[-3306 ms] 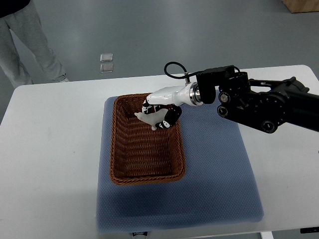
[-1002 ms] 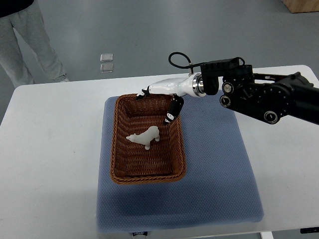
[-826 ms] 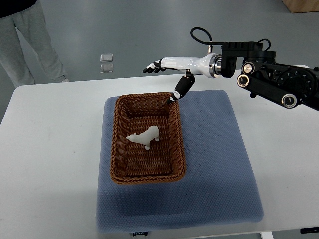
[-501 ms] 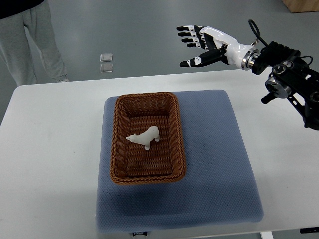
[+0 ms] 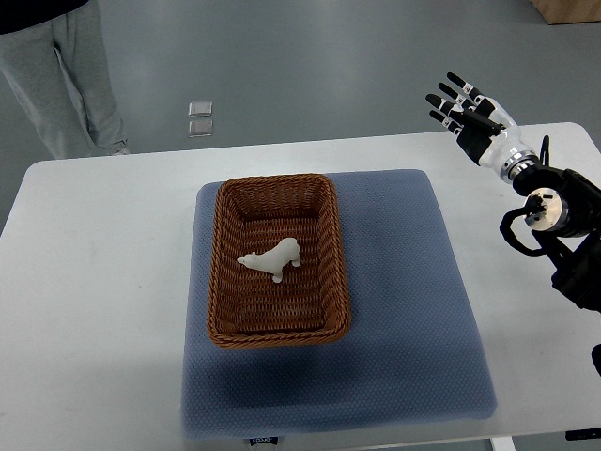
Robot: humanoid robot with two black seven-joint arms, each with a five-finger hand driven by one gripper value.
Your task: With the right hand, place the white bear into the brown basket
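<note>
— What is the robot hand (image 5: 472, 120) doing in the top view?
— The right one is raised at about two o'clock, over the far edge of the surface (image 5: 103, 282). Its fingers (image 5: 451, 98) are spread wide and it holds and touches nothing. Its dark arm (image 5: 562, 235) comes in from the right edge.

— Where is the bear (image 5: 271, 259)?
— It lies inside the basket (image 5: 277, 259), near the middle, on the woven bottom, head toward nine o'clock. Nothing else is in the basket with it.

— What is around the basket?
— It stands on a blue mat (image 5: 404, 310), toward the mat's left side. The rest of the mat is bare.

— And the room?
— The surface is white; beyond it is grey floor (image 5: 310, 66). At eleven o'clock a person's legs (image 5: 61, 80) in grey trousers stand by the far left corner, and two small pale squares (image 5: 200, 116) lie on the floor near eleven.
</note>
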